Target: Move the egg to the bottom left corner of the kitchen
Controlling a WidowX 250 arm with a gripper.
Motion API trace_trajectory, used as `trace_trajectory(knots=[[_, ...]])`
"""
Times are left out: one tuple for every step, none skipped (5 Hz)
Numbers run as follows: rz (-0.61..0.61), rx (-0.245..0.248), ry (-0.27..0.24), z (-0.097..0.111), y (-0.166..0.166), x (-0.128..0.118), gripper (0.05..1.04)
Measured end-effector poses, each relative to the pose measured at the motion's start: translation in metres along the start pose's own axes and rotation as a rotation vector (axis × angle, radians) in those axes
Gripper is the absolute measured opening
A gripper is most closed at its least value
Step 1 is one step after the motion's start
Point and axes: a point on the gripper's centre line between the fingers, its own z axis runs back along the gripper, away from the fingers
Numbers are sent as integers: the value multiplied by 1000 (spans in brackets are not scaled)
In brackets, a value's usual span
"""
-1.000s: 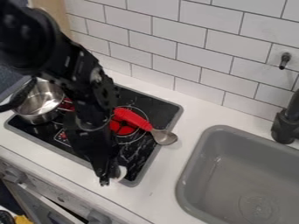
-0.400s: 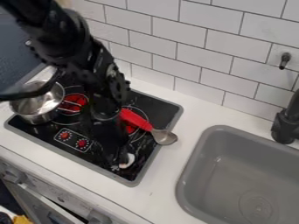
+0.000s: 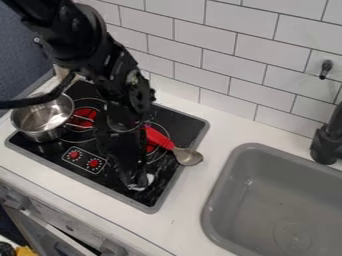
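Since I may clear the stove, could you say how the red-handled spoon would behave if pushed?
The spoon, with its shiny metal bowl, would probably be stiff. It might swivel, as the smooth stovetop under its handle likely offers little grip.

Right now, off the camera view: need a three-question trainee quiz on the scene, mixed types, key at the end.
1. Multiple choice: what stands at the left end of the stove?
A) a kettle
B) a metal pot
C) a plate

2. True or false: the egg is in the sink.

3. Fill in: the spoon has a ____ handle.

Key:
1. B
2. False; it shows at the claw, on or just over the stove.
3. red
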Motion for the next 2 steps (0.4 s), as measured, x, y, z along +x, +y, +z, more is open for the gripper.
trace_trajectory(knots=[[-12,-24,4,9,-1,-3,1007],[-12,-44,32,30,-3,-5,1000]])
